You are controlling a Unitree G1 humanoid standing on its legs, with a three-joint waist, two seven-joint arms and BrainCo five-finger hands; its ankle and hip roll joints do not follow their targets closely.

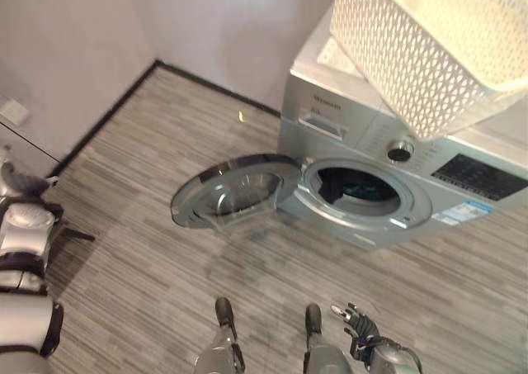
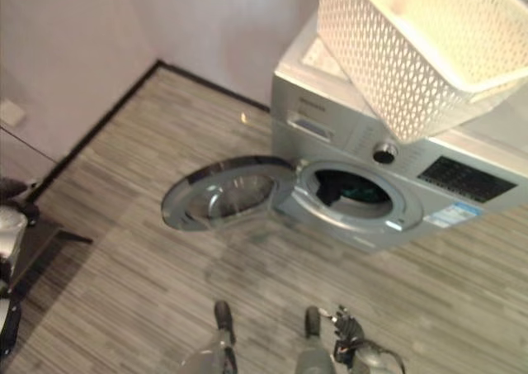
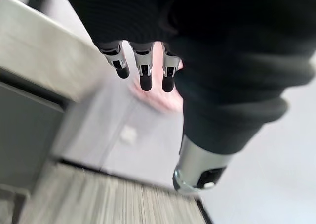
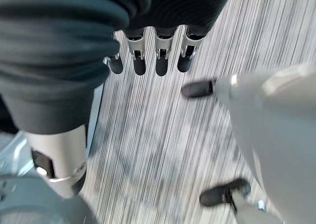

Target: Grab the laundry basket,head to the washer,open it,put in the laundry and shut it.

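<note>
The silver front-loading washer (image 1: 462,184) stands at the right. Its round door (image 1: 235,191) is swung wide open to the left, low over the floor. Dark and teal cloth (image 1: 363,191) lies inside the drum. The white lattice laundry basket (image 1: 429,44) rests tilted on top of the washer, and what I see of its inside is bare. My right hand (image 1: 363,329) hangs low in front of the washer, fingers (image 4: 163,61) straight and holding nothing. My left hand (image 3: 145,70) is off to the left by the wall, its fingers straight and holding nothing.
Grey wood-look floor (image 1: 165,275) stretches between me and the washer. Light walls with a black skirting (image 1: 107,114) meet in a corner at the back left. A white wall socket (image 1: 12,110) sits low on the left wall.
</note>
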